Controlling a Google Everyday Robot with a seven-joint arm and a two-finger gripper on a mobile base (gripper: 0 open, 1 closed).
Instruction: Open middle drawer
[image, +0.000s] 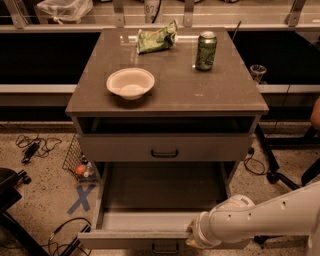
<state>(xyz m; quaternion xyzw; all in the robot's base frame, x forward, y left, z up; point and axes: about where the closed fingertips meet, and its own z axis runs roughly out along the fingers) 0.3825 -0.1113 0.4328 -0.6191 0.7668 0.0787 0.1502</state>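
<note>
The middle drawer (135, 239) of the grey-brown cabinet stands pulled far out toward me, its inside bare. Its low front panel lies near the bottom edge of the camera view, and the small black handle (165, 247) shows at its centre. My white arm reaches in from the right. The gripper (191, 235) sits at the drawer's front edge, just right of the handle, mostly hidden behind the wrist. Above it, the drawer with the taller front (165, 148) and its black handle is pushed in.
On the cabinet top (220, 90) sit a white bowl (130, 83), a green can (206, 50) and a green snack bag (156, 37). Cables, a wire basket (77, 160) and a blue X of tape (81, 197) lie on the floor at left. A chair base (280, 175) stands at right.
</note>
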